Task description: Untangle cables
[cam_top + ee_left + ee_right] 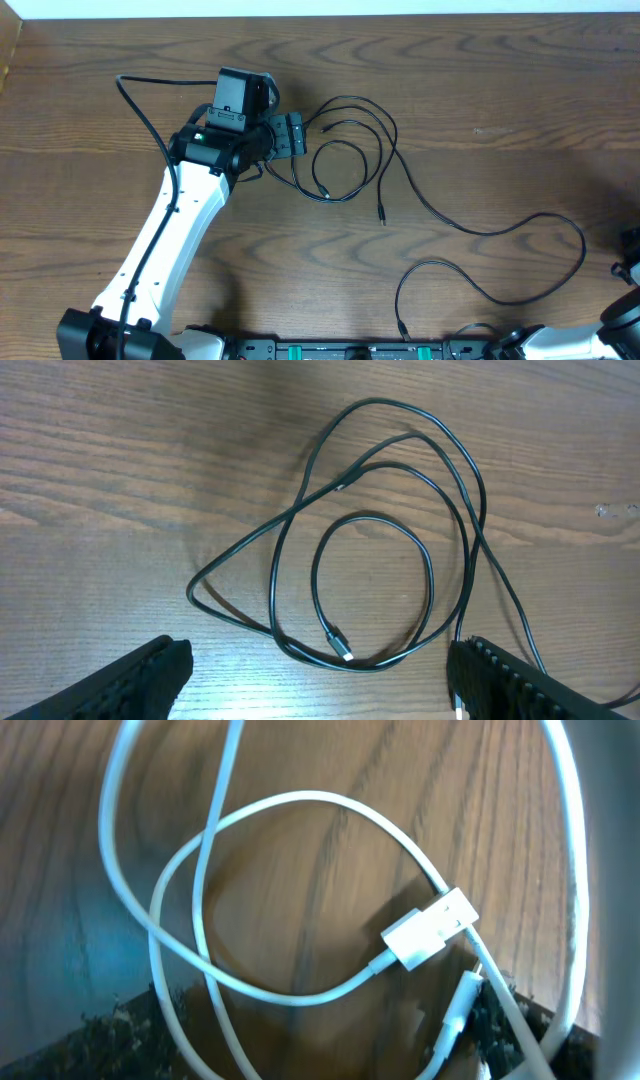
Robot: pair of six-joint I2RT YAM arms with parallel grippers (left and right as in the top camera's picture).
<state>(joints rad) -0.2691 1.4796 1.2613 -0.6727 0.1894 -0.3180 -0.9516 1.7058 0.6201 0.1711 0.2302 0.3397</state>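
**Untangling hardly started: black loops crossed, white cable looped over itself**

Our left gripper [292,135] hangs wide open and empty. Just right of it the black cables [366,517] lie on the worktop [500,80] in overlapping loops. One long black cable [487,235] trails farther right, mostly free. Well right of the left gripper, our right gripper [315,1020] is open too, holding nothing, over the white cable [300,797], which crosses itself by its USB plug [430,930]. We judge most of the separating is left to do.

Dark wood-grain table [520,90] with a pale strip [300,8] beyond its far edge.
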